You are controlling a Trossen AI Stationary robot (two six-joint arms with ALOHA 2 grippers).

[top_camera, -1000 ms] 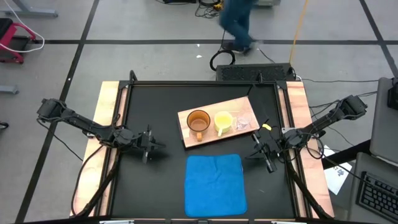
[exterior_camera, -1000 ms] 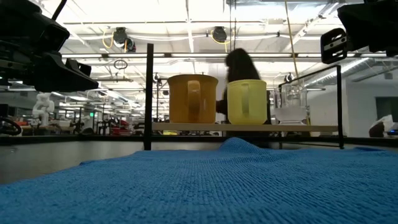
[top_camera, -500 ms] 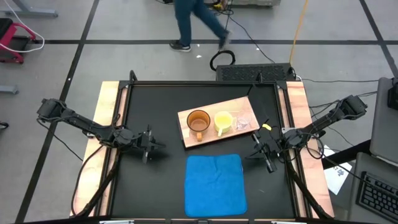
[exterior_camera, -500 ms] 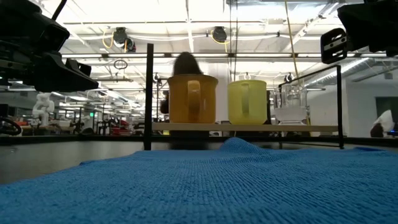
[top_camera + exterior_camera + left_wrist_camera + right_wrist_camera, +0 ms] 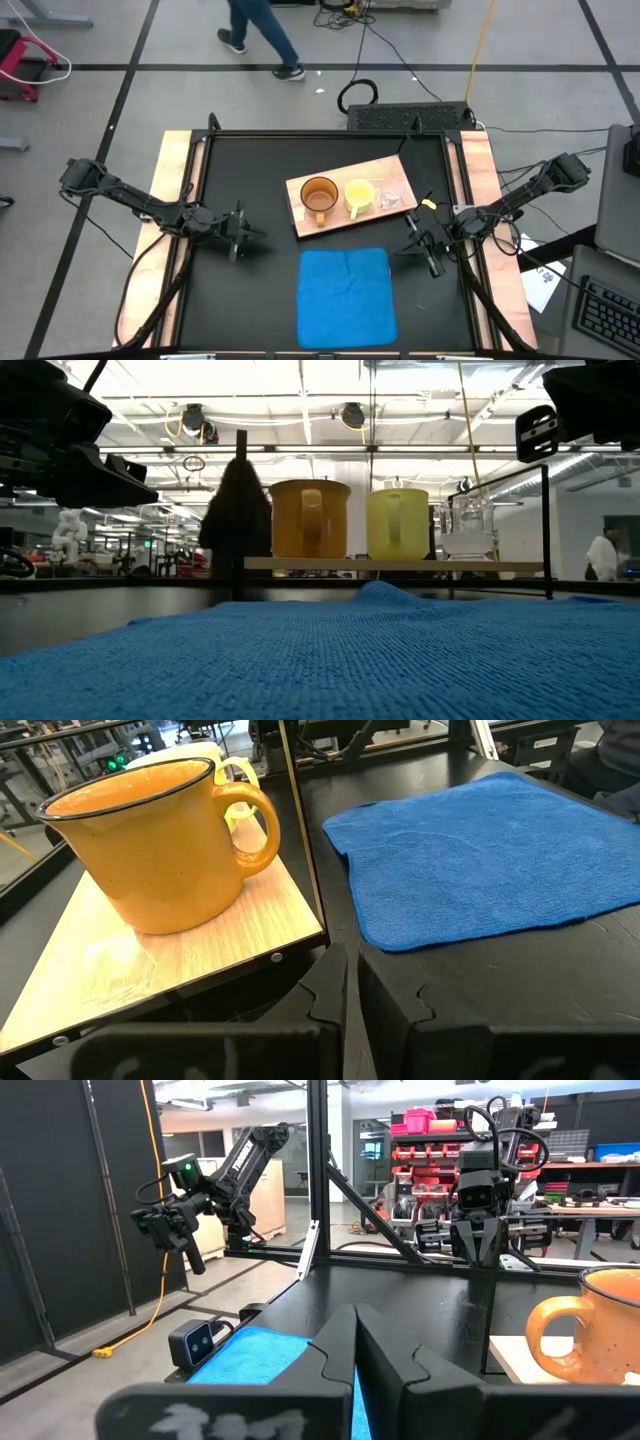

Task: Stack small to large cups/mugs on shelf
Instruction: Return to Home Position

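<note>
I see amber mug (image 5: pixel 319 196), yellow mug (image 5: pixel 358 194), clear cup (image 5: pixel 393 198) on the shelf (image 5: pixel 385 170). My left tool (image 5: pixel 245 234) and right tool (image 5: pixel 410 246) are both pinched closed, empty.

Both arms are sitting folded at opposite sides — the left pincer (image 5: pixel 248 233) is pointing inward with its fingers pressed together, and the right pincer (image 5: pixel 417 246) is mirroring it, fingers likewise touching.

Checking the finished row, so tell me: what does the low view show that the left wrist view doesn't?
Only the low view: the clear cup at the row's end beside the yellow mug, and a person beyond the table. Only the left wrist view: the shelf's wood-grain top and the amber mug's open mouth. Both: the two handled mugs, the shelf, the blue mat.
</note>
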